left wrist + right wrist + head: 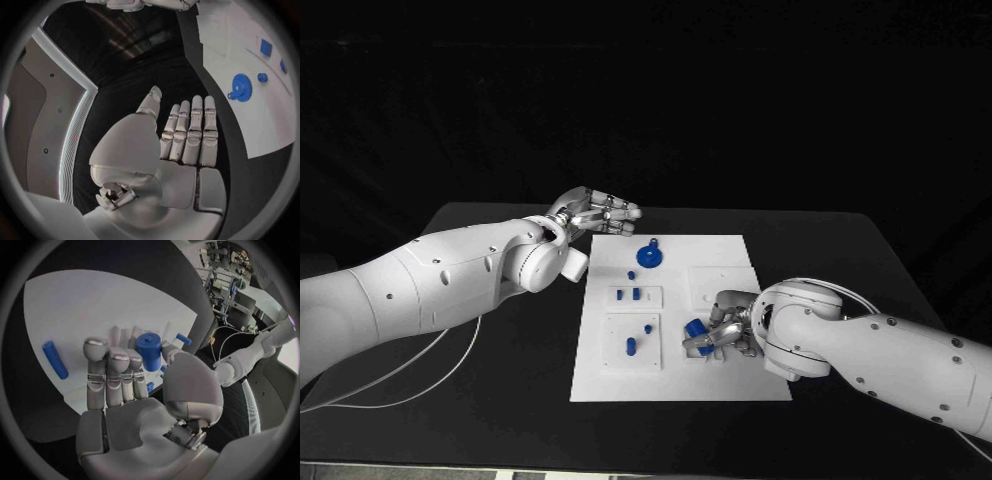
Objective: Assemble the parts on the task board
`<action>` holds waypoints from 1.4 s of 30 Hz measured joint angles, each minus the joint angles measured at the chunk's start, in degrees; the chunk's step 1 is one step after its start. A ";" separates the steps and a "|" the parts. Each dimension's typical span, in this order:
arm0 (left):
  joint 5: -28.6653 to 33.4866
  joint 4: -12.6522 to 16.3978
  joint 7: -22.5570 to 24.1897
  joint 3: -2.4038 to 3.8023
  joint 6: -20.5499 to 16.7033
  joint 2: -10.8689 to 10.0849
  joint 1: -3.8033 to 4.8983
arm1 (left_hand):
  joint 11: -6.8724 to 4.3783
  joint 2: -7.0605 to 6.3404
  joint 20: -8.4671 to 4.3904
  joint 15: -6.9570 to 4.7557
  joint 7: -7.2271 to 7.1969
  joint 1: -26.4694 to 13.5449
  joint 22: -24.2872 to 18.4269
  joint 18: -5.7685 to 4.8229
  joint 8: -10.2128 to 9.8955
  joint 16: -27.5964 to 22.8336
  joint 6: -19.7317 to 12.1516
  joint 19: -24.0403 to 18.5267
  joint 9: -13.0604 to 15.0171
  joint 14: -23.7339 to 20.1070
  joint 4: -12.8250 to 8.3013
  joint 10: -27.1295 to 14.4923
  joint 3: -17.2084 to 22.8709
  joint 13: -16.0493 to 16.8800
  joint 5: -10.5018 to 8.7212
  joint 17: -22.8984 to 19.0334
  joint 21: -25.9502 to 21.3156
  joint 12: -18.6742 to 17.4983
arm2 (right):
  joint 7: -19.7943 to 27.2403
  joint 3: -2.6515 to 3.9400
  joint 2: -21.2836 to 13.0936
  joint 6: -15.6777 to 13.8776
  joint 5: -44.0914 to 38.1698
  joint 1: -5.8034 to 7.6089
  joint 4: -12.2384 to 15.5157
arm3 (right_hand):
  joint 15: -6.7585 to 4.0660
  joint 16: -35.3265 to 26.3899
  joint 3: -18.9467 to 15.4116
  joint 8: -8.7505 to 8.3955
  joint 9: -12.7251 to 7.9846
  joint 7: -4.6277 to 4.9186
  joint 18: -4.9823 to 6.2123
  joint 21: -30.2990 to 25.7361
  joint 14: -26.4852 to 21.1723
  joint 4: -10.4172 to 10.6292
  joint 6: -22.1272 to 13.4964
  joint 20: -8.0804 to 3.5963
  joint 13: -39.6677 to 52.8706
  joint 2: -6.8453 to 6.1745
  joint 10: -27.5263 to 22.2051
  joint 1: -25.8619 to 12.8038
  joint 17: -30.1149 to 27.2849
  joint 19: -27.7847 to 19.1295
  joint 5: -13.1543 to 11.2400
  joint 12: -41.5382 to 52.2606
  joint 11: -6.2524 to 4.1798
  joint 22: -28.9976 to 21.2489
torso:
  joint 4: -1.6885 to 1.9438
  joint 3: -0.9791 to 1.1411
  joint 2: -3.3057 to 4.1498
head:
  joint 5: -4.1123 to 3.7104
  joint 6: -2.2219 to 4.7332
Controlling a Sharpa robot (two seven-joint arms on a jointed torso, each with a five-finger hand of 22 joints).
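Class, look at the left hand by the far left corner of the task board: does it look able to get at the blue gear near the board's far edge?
Probably yes. The left hand hovers open beside the task board, and nothing stands between it and the blue gear. The right hand is busy at the near right.
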 measured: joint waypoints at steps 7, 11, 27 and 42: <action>-0.07 -0.01 -0.09 0.00 0.05 0.04 0.00 | 0.00 0.00 0.00 0.00 0.00 0.00 0.00 -0.01 0.00 0.00 0.00 0.00 0.00 0.00 0.00 0.00 0.00 0.00 0.00 0.00 0.00 0.00 | 0.12 -0.01 -0.04 0.10 -0.10 0.00 0.00 | -0.19 -0.28 -1.69 0.02 -0.08 -0.11 0.00 0.00 0.20 1.30 -0.12 0.00 0.04 -0.30 -0.01 0.30 0.11 0.00 0.00 -0.34 0.00 -0.02 | -0.01 0.04 0.00 | 0.07 -0.06; -0.09 -0.02 -0.13 0.00 0.06 0.07 0.00 | 0.20 0.00 0.00 0.00 0.00 0.00 -0.10 -0.01 0.00 0.00 0.00 0.00 0.00 0.00 0.43 -0.20 0.04 0.00 0.00 -0.01 0.00 0.00 | 0.20 -0.01 -0.07 0.15 -0.10 0.01 -0.01 | -0.19 -0.31 -4.58 0.07 -0.08 0.00 0.00 -0.22 0.20 2.22 -0.42 0.00 0.04 -0.49 -0.02 0.49 0.14 0.00 0.00 -0.34 -0.01 -0.02 | -0.02 0.04 0.00 | 0.08 -0.07; -0.21 -0.06 -0.29 0.00 0.08 0.14 0.00 | 0.20 0.00 0.00 0.00 0.00 0.00 -0.16 0.00 0.00 0.00 0.00 0.00 0.00 0.00 0.59 -0.20 0.21 0.00 0.00 -0.01 0.00 0.00 | 0.46 -0.06 -0.60 0.05 0.07 -0.02 0.47 | -0.18 -0.88 -11.15 0.10 -0.14 0.10 0.00 -0.21 0.20 2.88 -0.55 0.01 0.04 0.17 -0.04 0.89 0.30 0.00 0.01 -0.57 -0.01 -0.04 | -0.02 0.08 0.01 | -0.13 -0.11; -0.45 -0.32 -0.40 -0.01 0.08 0.16 0.00 | 0.20 -0.16 0.00 0.00 0.00 -0.16 -0.22 0.00 0.00 0.00 0.00 0.00 0.04 0.00 0.93 -0.20 0.24 0.00 0.00 -0.02 0.00 0.00 | 0.57 0.23 -3.35 -0.22 0.68 0.06 2.70 | -0.18 -1.11 -9.86 -0.13 -0.09 0.13 0.01 -0.56 0.20 2.71 -1.19 0.01 0.10 0.85 -0.03 1.57 0.38 0.00 0.01 -0.86 -0.03 -0.04 | -0.03 0.06 0.00 | -0.12 0.12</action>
